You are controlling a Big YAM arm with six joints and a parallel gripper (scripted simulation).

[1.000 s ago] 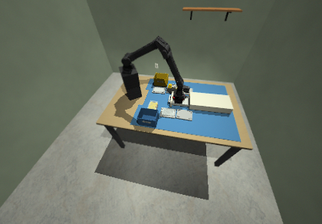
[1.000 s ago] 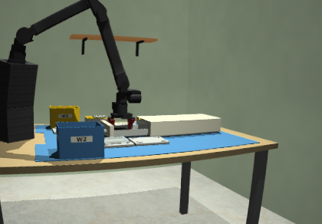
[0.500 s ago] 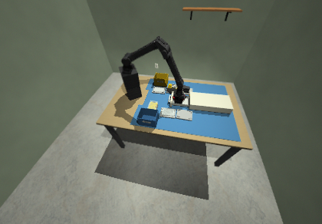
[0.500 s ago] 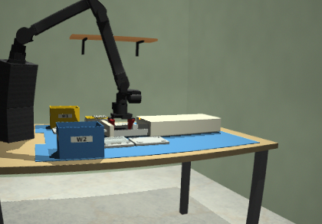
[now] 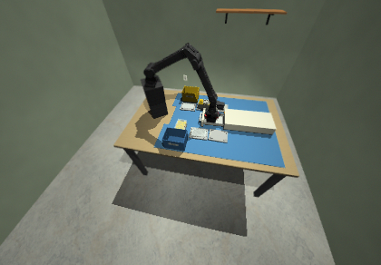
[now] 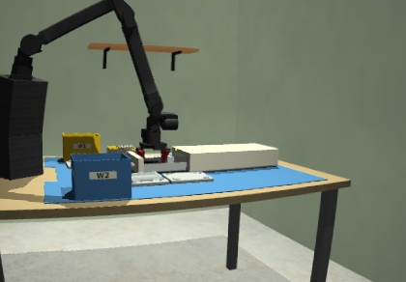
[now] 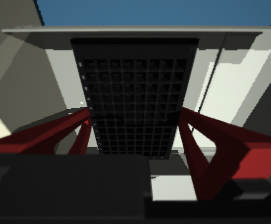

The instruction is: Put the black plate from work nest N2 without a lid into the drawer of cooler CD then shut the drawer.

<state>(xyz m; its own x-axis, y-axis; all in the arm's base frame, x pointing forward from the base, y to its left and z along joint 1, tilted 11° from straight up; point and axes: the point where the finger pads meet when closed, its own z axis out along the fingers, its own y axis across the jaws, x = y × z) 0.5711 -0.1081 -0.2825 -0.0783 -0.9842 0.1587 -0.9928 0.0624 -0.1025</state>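
Black gridded plate between red hand fingers

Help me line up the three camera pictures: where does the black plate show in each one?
Top: the black plate is a small dark patch under the claw, left of the cream cooler.
Exterior: mostly hidden behind the open drawer's wall; only the claw marks its place.
Wrist: fills the middle, a black well grid between the red fingers.
Shared landmark: the red fingers.

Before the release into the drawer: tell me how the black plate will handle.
The black plate looks stiff: its well grid stays straight between the red fingers of the tool. Probably light. Flat, so unlikely to roll; smooth side walls might slip.
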